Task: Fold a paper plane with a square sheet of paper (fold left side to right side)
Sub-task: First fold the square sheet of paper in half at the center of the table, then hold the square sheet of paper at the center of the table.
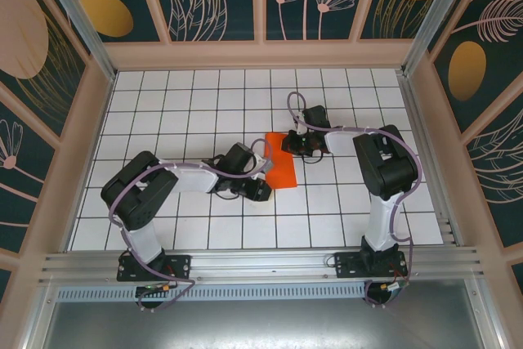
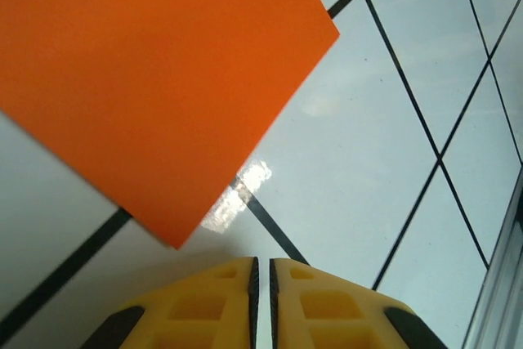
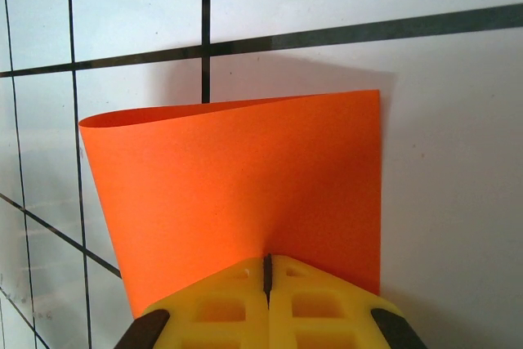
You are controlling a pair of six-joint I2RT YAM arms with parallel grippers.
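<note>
The square sheet of paper [image 1: 280, 166] is being held up near the middle of the white tiled surface [image 1: 188, 96], between the two arms. From above it is being seen as a narrow orange shape, longer than it is wide, with one side bent over onto the other.

The right end effector [image 1: 294, 145] is being shown at the far right end of the paper. In the right wrist view its yellow fingers [image 3: 221, 308] are being pressed together on the near edge of the paper [image 3: 245, 185] — both layers are being pinched between them. The far edge of the paper is being curled over in a soft round bend, and it is not being pressed flat. A grey shadow is being thrown onto the surface [image 3: 449, 161] behind it.

The left end effector [image 1: 261, 192] is being shown just beside the near left corner of the paper. In the left wrist view its yellow fingers [image 2: 204, 308] are being pressed almost together — only a thin dark line is being left between them, and nothing is being gripped. The paper [image 2: 147, 79] is being seen ahead of them, one corner pointing toward the fingers and not touching them. A bright spot of light is being thrown on the surface [image 2: 368, 120] beside that corner.
</note>
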